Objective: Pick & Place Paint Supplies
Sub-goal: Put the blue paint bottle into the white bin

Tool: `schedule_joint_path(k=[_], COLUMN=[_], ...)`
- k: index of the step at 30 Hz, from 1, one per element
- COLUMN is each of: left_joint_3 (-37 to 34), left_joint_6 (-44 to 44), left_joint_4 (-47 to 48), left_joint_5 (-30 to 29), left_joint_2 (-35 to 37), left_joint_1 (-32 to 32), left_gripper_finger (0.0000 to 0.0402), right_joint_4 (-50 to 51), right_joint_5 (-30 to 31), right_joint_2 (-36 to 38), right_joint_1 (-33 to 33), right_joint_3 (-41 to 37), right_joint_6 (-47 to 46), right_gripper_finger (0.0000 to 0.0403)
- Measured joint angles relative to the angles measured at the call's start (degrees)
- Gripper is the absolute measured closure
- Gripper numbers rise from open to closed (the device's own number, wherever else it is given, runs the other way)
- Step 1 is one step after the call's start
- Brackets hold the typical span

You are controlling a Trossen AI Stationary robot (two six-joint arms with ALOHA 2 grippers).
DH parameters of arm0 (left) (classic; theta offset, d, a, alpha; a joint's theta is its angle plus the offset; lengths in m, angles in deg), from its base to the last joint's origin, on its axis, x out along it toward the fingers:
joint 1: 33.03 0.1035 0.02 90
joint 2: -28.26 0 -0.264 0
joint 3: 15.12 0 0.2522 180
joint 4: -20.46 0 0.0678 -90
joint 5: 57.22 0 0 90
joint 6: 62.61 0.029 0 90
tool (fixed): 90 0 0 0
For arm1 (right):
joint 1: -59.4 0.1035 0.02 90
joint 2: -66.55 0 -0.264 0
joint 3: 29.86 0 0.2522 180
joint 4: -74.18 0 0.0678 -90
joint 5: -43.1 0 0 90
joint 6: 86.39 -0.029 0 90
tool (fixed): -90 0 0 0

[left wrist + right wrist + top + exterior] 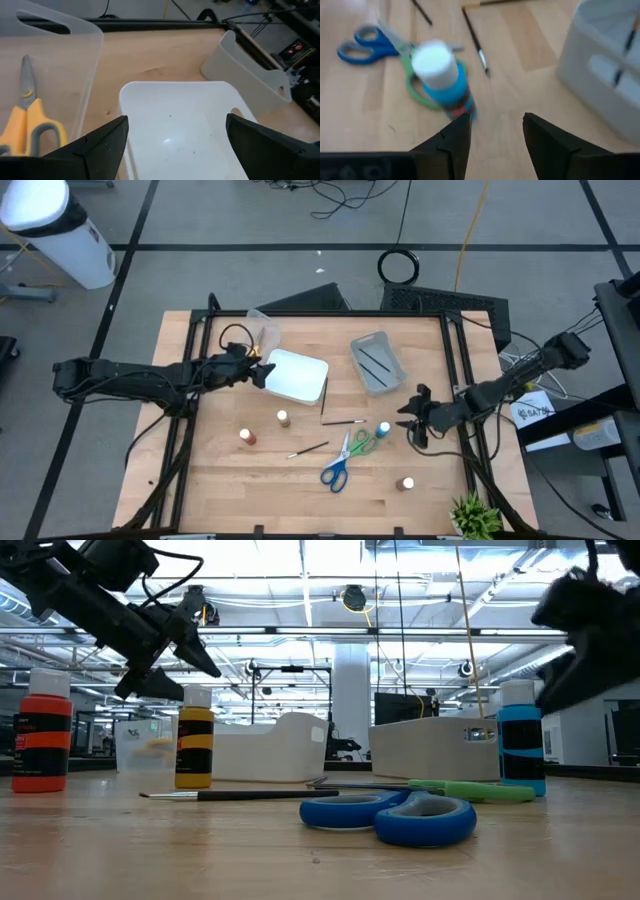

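Observation:
My right gripper (412, 418) (496, 117) hangs open at the table's right side, with nothing between its fingers. Just left of it a blue paint bottle with a white cap (384, 428) (442, 80) stands upright. Beside the bottle, green-handled scissors (361, 444) and blue-handled scissors (335, 471) lie flat. Yellow (283, 418), red (247, 437) and brown (405, 483) bottles stand on the wood, and thin brushes (342, 422) lie among them. My left gripper (262, 372) (176, 120) is open over the near-left corner of an empty white bin (297, 376).
A clear bin (75, 60) holding yellow-handled scissors (25, 125) stands at the far left. A grey bin (378, 362) with two brushes inside stands far right of centre. A small plant (476, 518) is at the near right corner. Bare wood lies along the near edge.

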Motion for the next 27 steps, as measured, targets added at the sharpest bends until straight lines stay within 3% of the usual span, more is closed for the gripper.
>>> schedule_joint_path(k=[7,10,17,27], left_joint_3=[0.0,0.0,0.0,0.0], left_joint_6=[1.8,3.4,7.4,8.3], left_joint_4=[-3.8,-5.8,-11.6,-11.9], left_joint_5=[0.0,0.0,0.0,0.0], left_joint_2=[0.0,0.0,0.0,0.0], left_joint_1=[-0.2,-1.1,-3.3,-4.5], left_gripper_finger=[0.0055,0.0055,0.0055,0.0055], right_joint_4=[-31.1,-42.6,-46.0,-46.0], right_joint_5=[-2.5,-3.3,-2.5,-2.4], right_joint_2=[-8.4,-12.2,-23.6,-32.8], right_joint_1=[1.9,1.9,1.9,0.5], right_joint_3=[-14.7,-17.3,-12.6,-5.5], right_joint_6=[2.1,3.3,9.7,17.0], right_gripper_finger=[0.0185,0.0156,0.0140,0.0177])
